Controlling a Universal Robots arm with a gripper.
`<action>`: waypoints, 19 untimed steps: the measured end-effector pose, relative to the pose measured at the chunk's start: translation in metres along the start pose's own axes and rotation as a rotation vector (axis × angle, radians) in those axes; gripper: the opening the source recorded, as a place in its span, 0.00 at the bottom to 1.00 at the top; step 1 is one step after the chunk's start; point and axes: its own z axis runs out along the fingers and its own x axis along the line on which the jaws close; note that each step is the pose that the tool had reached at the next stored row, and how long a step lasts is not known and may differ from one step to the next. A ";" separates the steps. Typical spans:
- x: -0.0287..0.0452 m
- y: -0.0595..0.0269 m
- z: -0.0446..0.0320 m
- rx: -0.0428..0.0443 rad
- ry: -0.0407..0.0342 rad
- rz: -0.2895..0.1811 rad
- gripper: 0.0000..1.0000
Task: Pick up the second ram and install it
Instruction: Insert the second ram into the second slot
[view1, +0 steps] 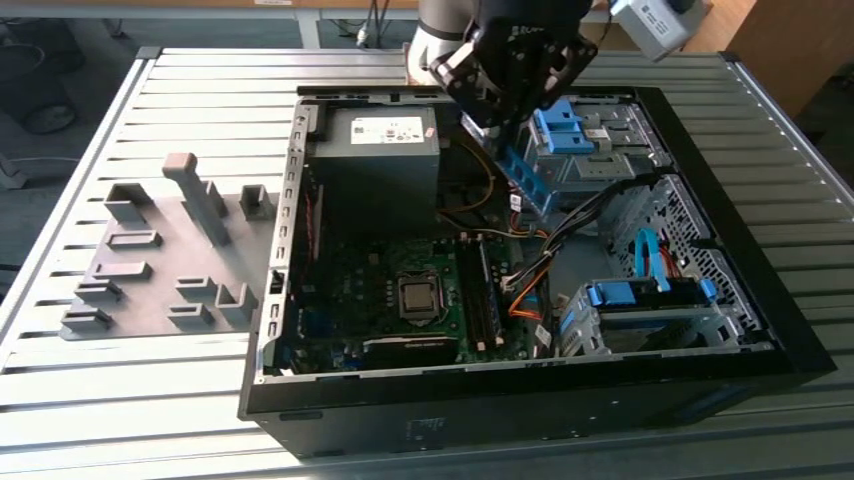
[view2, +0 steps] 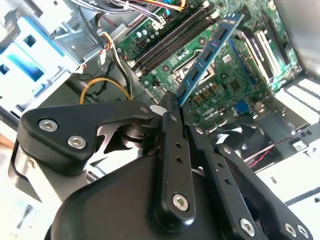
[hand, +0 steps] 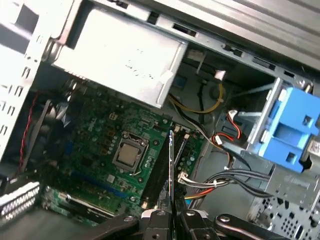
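Second ram (view2: 210, 55) blue, black chips; gripper (view2: 169, 106) black; motherboard (hand: 95, 131) green.

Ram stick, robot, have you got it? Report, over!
Gripper shut on the second ram. Ram held above the motherboard, not yet in the slots. Loose cables lie close beside the slots.

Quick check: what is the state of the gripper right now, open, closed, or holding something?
The gripper: closed, holding the ram stick by one end, above the motherboard.
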 end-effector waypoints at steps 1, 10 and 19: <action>0.0000 0.0000 0.0002 -0.0002 0.0004 0.018 0.14; 0.0000 0.0000 0.0018 -0.0018 0.0044 0.182 0.14; 0.0000 0.0001 0.0043 -0.0032 0.0080 0.344 0.14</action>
